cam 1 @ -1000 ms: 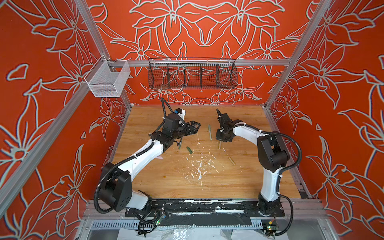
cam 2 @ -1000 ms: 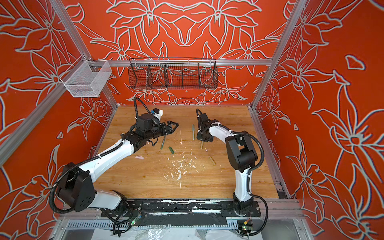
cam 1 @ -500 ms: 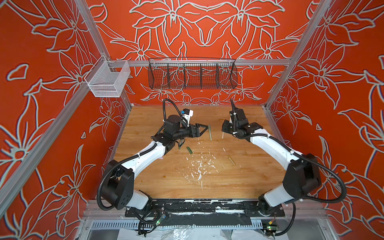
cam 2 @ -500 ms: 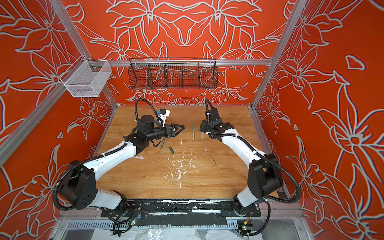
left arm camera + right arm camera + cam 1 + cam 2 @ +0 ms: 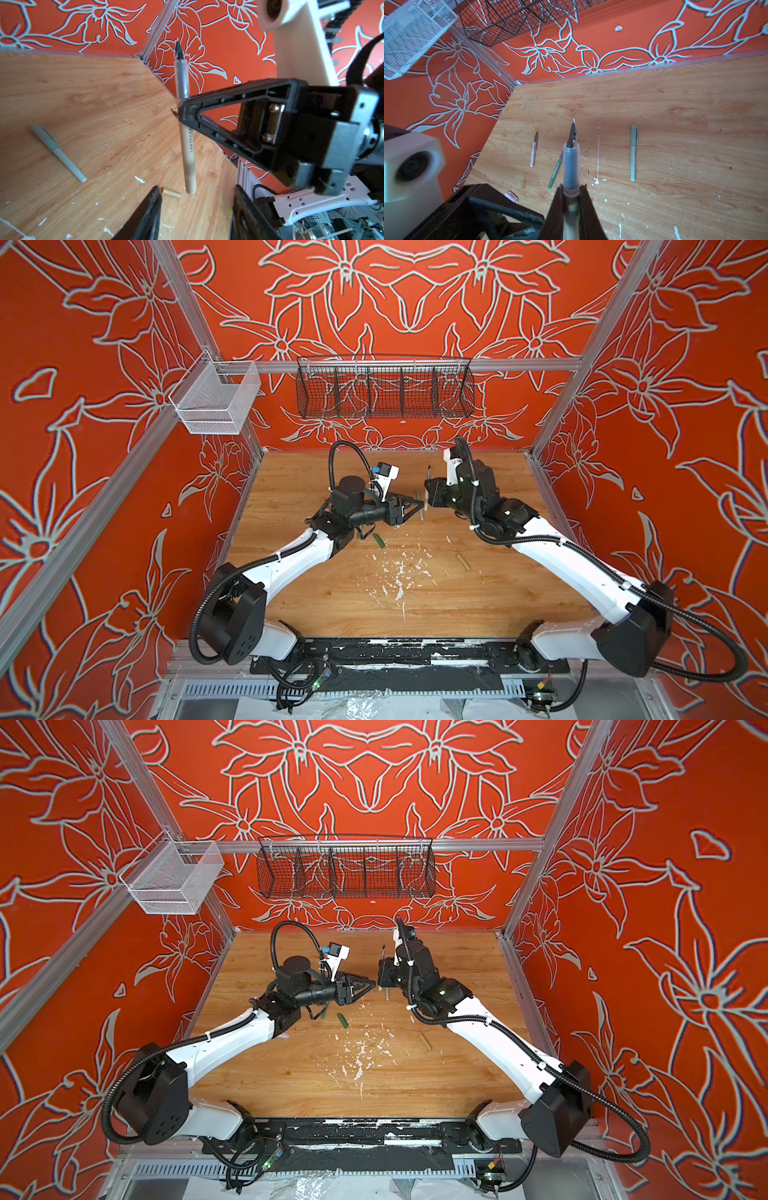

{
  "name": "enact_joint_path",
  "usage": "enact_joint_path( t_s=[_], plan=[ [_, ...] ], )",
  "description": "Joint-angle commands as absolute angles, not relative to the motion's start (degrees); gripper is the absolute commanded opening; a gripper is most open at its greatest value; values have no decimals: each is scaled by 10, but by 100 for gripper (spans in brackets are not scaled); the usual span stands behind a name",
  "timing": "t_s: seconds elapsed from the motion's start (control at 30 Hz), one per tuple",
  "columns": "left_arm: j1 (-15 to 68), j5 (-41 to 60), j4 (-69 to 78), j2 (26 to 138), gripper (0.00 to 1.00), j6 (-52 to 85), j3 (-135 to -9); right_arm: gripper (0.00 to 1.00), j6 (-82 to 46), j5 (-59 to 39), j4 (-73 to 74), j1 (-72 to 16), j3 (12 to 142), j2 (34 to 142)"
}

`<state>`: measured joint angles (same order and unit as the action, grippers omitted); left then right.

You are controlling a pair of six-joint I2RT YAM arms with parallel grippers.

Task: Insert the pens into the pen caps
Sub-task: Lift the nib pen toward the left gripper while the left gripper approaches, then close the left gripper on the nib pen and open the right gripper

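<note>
My right gripper [image 5: 430,490] [image 5: 571,193] is shut on the tan pen [image 5: 188,145], held above the table with its dark tip [image 5: 573,133] pointing up. Close to its left, my left gripper [image 5: 420,503] [image 5: 197,216] is open with nothing between its fingers. The pen's lower end hangs just beyond them. The tan cap [image 5: 462,562] [image 5: 171,192] lies on the wood, and the dark green cap [image 5: 379,540] lies under the left arm. In the right wrist view the pink pen [image 5: 534,150], dark green pen [image 5: 555,172], capped light green pen [image 5: 634,152] and pink cap [image 5: 511,196] lie flat.
White paint flecks [image 5: 399,572] spot the middle of the wooden table [image 5: 374,601]. A black wire basket [image 5: 384,387] hangs on the back wall and a white mesh basket [image 5: 216,400] on the left post. Orange flowered walls close in three sides.
The right arm has swung its elbow out to the right and raised the tan pen upright. The left gripper has moved right toward it, and its jaws have narrowed.
</note>
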<state>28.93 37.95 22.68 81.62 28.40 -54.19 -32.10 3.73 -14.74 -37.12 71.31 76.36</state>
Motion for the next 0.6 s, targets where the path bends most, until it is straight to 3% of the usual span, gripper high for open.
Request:
enact_joint_path(
  t_s=[0.0, 0.57],
  plan=[
    [290, 401, 255, 816, 52, 287, -543, 3, -325, 41, -140, -382, 729, 756],
    [290, 408, 258, 825, 49, 297, -546, 3, -349, 10, -116, -402, 734, 760]
  ],
)
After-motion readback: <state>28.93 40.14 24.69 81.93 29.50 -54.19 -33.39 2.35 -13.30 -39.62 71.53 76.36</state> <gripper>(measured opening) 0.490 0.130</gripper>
